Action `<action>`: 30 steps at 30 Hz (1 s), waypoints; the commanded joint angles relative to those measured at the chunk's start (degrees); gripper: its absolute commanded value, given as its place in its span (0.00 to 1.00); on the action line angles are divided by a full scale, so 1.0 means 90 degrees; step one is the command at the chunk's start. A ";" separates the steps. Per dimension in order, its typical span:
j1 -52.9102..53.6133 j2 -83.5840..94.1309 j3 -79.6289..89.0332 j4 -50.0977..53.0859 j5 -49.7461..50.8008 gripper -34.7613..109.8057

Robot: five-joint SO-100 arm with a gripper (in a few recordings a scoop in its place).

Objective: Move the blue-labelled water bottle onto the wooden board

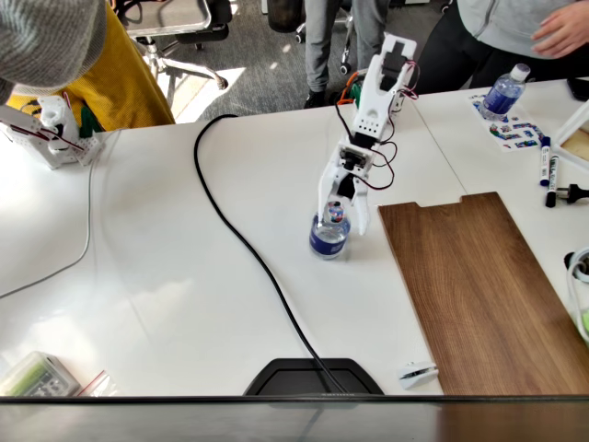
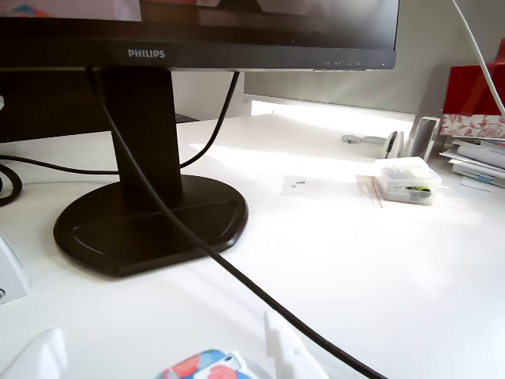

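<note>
In the fixed view the blue-labelled water bottle (image 1: 329,236) stands upright on the white table, just left of the wooden board (image 1: 483,295). The board is a long dark brown panel with a notch in its far short edge. My white gripper (image 1: 343,214) reaches down over the bottle's top, open, with a finger on each side of it. In the wrist view the bottle's cap (image 2: 207,368), whitish with red and blue marks, sits at the bottom edge between my two white fingertips (image 2: 282,347). There is a gap between the cap and the left finger.
A black cable (image 1: 241,241) runs across the table to a black monitor base (image 1: 313,378), which the wrist view shows as a monitor stand (image 2: 150,225). A longer white-capped bottle (image 1: 504,92), markers (image 1: 545,170) and people are at the back. A small plastic box (image 1: 32,376) lies front left.
</note>
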 commanded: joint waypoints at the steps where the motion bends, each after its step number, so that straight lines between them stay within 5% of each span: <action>1: 0.0215 0.0332 0.0088 -0.0146 -0.0098 0.45; 30: 0.0312 0.0527 0.0430 -0.0156 -0.0195 0.41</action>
